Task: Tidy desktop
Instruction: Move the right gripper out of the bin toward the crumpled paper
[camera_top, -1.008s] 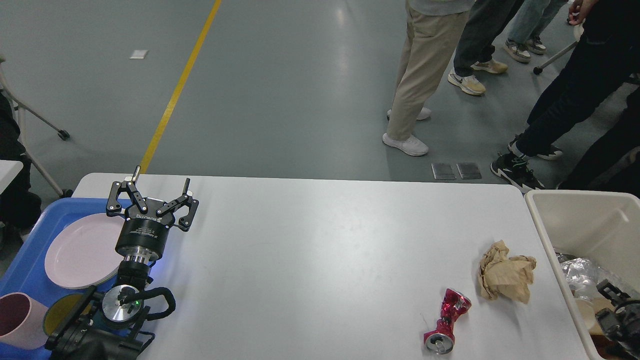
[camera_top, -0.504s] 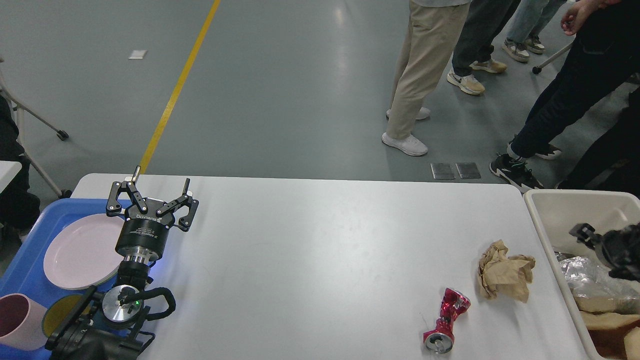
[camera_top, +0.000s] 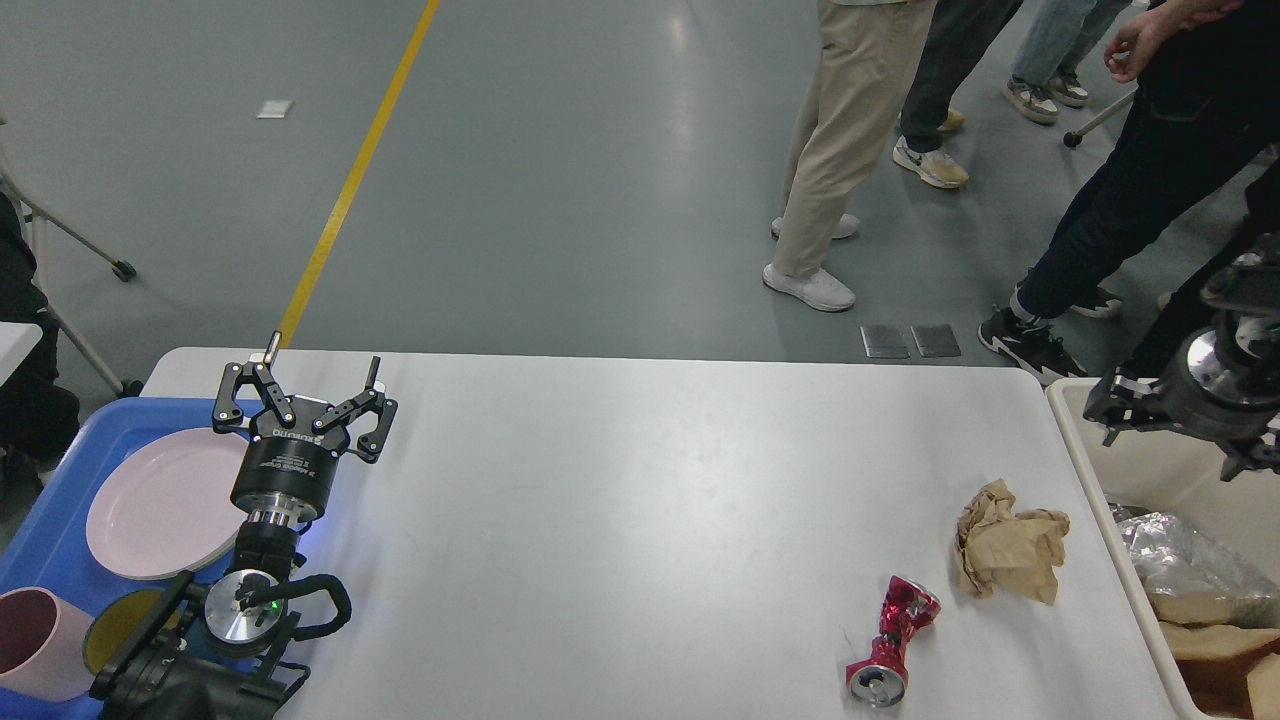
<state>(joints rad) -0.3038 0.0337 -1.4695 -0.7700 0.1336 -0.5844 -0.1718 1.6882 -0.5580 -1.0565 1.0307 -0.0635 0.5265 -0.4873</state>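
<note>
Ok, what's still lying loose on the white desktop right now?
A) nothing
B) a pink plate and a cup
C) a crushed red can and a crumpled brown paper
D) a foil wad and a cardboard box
C: the crushed red can and crumpled brown paper lie on the desktop near its right end, beside the beige bin.

Crushed red can (camera_top: 892, 640) beside crumpled brown paper (camera_top: 1010, 553); pink plate (camera_top: 160, 503) (on blue tray (camera_top: 50, 540)).
</note>
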